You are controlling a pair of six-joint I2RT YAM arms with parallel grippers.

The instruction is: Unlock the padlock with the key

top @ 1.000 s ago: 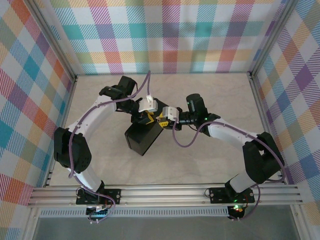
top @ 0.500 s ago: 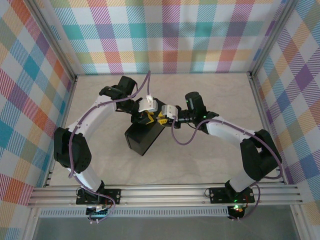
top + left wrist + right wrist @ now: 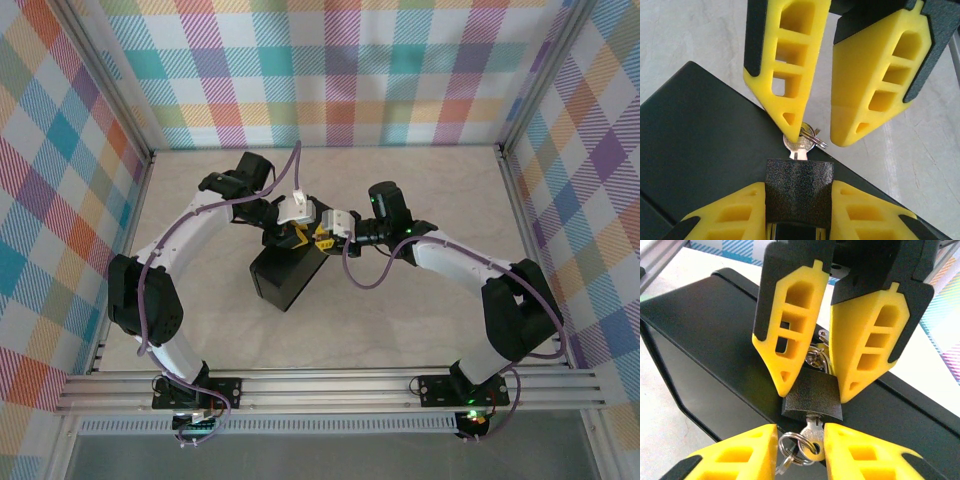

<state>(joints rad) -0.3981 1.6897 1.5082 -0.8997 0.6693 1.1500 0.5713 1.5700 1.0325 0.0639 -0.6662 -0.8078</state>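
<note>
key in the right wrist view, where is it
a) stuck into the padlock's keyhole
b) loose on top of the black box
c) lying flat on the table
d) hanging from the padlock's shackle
a: the key has its blade inside the padlock body, and just its head sticks out.

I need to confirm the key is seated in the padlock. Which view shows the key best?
Right wrist: the key shows its head and its shank entering the padlock plainly. Left wrist shows the head partly behind a yellow fingertip. Top external: too small to tell.
</note>
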